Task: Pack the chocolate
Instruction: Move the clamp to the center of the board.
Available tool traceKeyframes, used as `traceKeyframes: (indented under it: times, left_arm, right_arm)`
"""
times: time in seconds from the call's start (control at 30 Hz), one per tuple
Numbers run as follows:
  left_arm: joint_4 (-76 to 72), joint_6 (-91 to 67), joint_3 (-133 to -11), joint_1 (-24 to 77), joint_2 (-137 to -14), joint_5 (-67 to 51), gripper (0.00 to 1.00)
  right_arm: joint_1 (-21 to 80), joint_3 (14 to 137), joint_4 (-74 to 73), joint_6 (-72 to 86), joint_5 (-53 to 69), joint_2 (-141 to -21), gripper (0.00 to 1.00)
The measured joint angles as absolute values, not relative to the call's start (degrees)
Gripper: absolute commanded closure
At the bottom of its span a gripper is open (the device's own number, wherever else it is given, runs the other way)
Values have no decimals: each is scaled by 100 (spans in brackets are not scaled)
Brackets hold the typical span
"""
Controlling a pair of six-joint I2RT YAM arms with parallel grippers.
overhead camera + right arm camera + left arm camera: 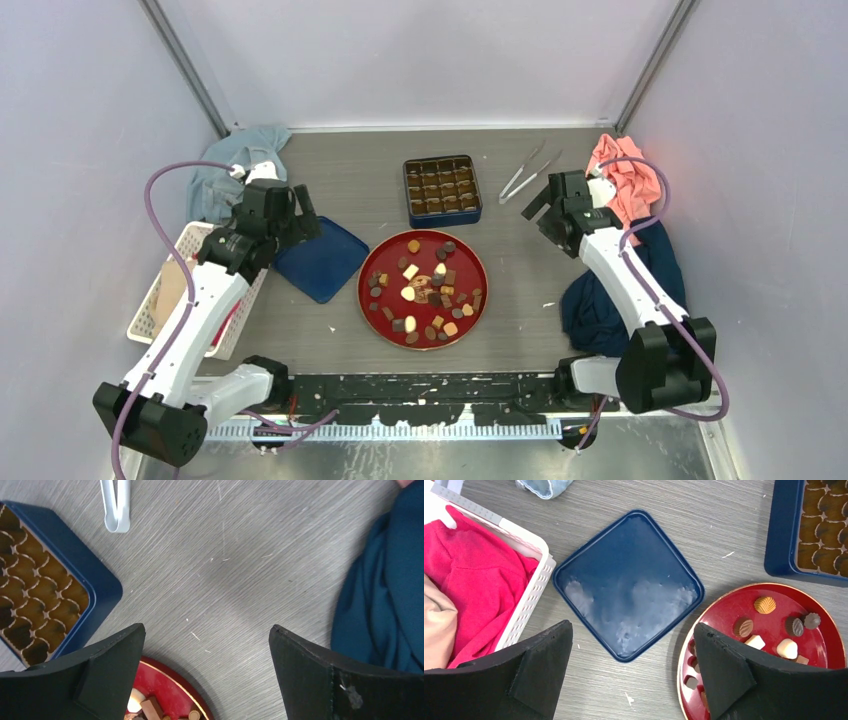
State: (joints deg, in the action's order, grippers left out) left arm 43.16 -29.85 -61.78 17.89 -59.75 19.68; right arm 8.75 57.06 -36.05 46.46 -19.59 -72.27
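Left gripper [634,675] and right gripper [207,672] gape wide, empty.
I fear my broad fingers [524,680] scattering crowded chocolate [764,604] off the red plate [729,615], missing the box [781,540].

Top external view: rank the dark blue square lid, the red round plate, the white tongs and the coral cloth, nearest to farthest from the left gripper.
1. Dark blue square lid, right beside the left gripper.
2. Red round plate, table centre.
3. White tongs, back, right of centre.
4. Coral cloth, back right corner.
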Motion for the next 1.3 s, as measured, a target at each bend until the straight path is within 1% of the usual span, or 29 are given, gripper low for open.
traceKeyframes:
  times: [0.13,0.37,0.5,0.67,0.83,0.9,1.13,1.27,1.3]
  left_arm:
    - [4287,-2899,-6104,1789,-5900,2075,14]
    - [4069,-2777,-5614,1789,-5686,2209,12]
    - [3988,-2703,-5594,1789,-5808,1911,12]
    - [3859,-2703,-5599,1925,-6248,1164,12]
    - [3894,-2727,-5874,3105,-7137,1109,10]
    - [3896,-2773,-5902,3485,-7308,1079,9]
    - [3977,-2803,-6027,3555,-7168,1247,9]
    - [4209,-2810,-6320,3553,-7172,1455,9]
    - [4244,-2814,-6364,3553,-7172,1487,9]
  right_arm:
    - [875,5739,-3498,4539,-1651,-7402,0]
    - [875,5771,-3472,4353,-1594,-7437,0]
    - [880,5774,-3481,4313,-1684,-7439,0]
    - [888,5828,-3494,4185,-1911,-7616,0]
    - [888,6539,-3527,4056,-2163,-8866,0]
    - [888,6954,-3531,4036,-2257,-9445,0]
    - [753,8748,-3489,4064,-2259,-11177,0]
    - [628,10248,-3577,4080,-2287,-12387,0]
    - [620,10326,-3566,4080,-2285,-12462,0]
